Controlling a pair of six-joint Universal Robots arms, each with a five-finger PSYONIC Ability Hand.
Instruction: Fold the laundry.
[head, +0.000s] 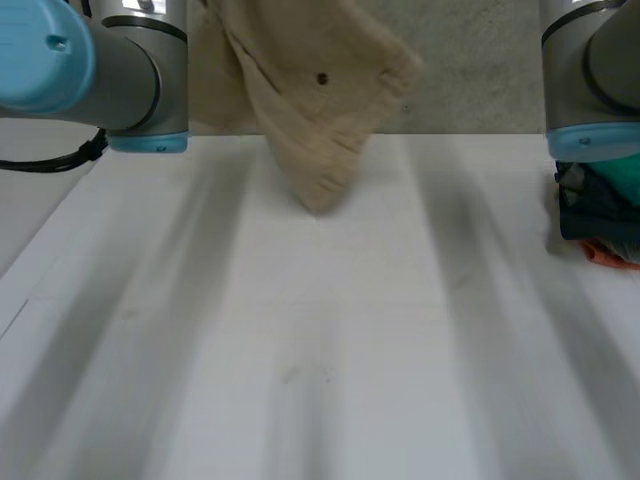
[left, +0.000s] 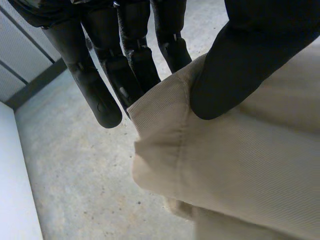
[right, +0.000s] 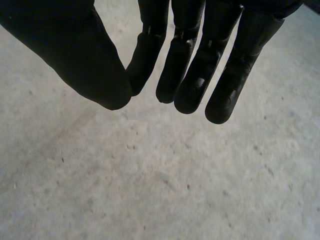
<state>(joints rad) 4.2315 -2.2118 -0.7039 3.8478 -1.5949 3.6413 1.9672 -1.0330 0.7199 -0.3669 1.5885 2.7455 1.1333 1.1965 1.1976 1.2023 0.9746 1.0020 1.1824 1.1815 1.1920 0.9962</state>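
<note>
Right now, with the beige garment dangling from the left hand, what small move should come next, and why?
Probably bring the right hand across to grip the beige garment beside the left hand. Only the left hand holds it, pinching the hem between thumb and fingers, so it hangs bunched, its tip low at the table. The right hand is nearly closed and holds nothing.

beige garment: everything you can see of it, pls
The beige garment is soft-looking, finely ribbed cloth with a stitched seam along a folded hem and one small dark dot, maybe a button. It hangs bunched in the air, tapering to a tip low over the far part of the white table; whether it touches there is unclear. The left hand pinches its hemmed edge between thumb and fingers.
</note>
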